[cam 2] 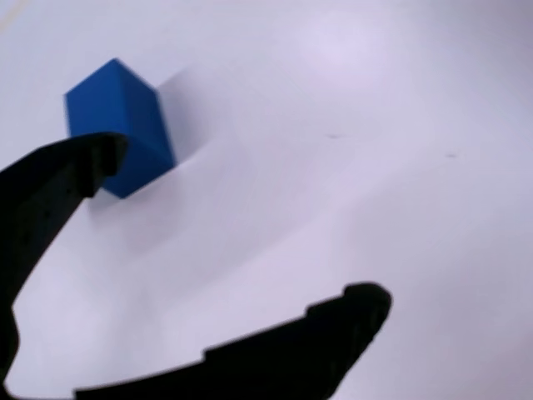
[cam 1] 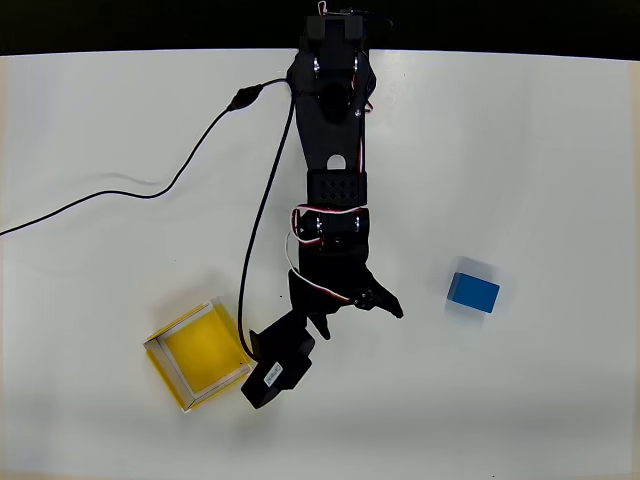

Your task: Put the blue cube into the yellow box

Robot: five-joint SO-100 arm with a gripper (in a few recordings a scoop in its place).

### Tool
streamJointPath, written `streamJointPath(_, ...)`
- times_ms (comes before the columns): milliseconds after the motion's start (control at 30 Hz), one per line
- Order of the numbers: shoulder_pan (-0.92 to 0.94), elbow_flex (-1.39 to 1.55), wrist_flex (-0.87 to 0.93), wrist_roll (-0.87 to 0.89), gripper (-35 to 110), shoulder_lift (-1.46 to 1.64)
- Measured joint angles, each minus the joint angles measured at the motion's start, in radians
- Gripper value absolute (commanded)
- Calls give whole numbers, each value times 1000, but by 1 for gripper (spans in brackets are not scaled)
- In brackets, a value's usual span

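Pincer [cam 1: 360, 310] of the black arm [cam 1: 335, 150] hung over the middle of the white surface [cam 1: 540, 150] in the overhead view, its two fingers spread wide with nothing between them. One dark fingertip [cam 1: 395, 310] pointed toward the right of that picture, the other lay nearer the arm's underside.

From the wrist view the pincer [cam 2: 241, 225] showed as two black fingers, one [cam 2: 58, 183] rising from the left edge and the other [cam 2: 333, 333] curving along the bottom, with bare surface [cam 2: 375, 125] in the gap. The blue cube [cam 2: 117, 117] sat at the upper left there, just behind the tip of the left finger; whether the two touched could not be told.

Seen from overhead, the blue cube [cam 1: 473, 291] rested on the surface to the right of the pincer, apart from it. The yellow box [cam 1: 198, 352] stood at the lower left, open side up, well apart from the cube, with the arm between them. A black cable [cam 1: 150, 192] trailed across the surface to the left edge. A black block on the arm [cam 1: 277, 365] sat just beside the box's right corner.
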Motion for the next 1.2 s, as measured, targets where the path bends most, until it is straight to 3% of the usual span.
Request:
streamJointPath(133,-83,-186,170,-71,57,-101)
streamJointPath(500,-247,-535,311,-178,58,-391)
streamJointPath(1200,-499,-871,486,32,55,-736)
